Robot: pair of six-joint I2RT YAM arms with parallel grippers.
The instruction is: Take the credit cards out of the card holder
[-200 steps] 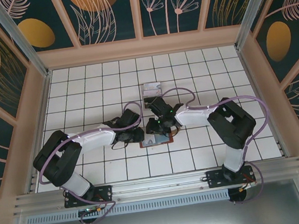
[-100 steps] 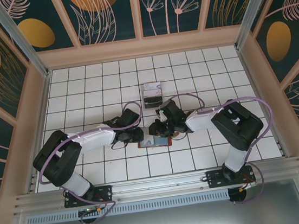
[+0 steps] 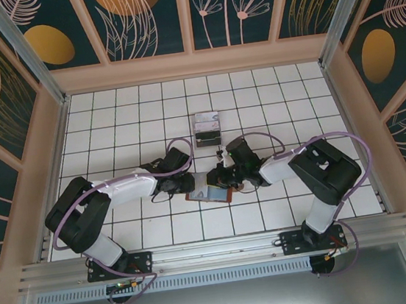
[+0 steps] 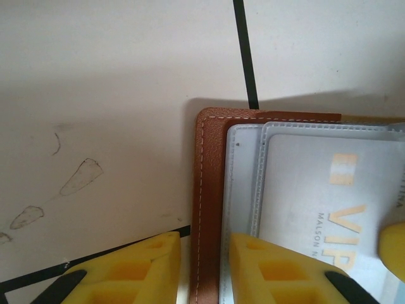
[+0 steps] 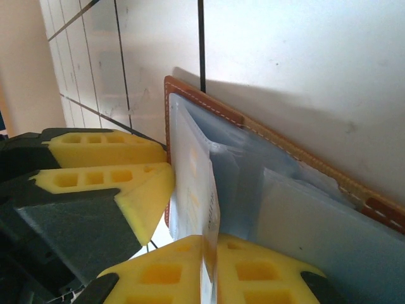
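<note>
The card holder [image 3: 210, 194] lies open on the table [image 3: 110, 119], its brown edge between the parted fingers of the left claw [image 4: 202, 246], and the right claw [image 5: 209, 246] is closing on one pale credit card [image 5: 193, 183], which looks ready to come out

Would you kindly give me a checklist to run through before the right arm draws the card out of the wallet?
1. Left pincer clamped on the card holder's brown edge: not yet.
2. Right pincer shut on a pale card: not yet.
3. Card holder lying open on the table: ok.
4. Only one card pinched: cannot tell.
5. Card free of its sleeve: cannot tell.
</note>
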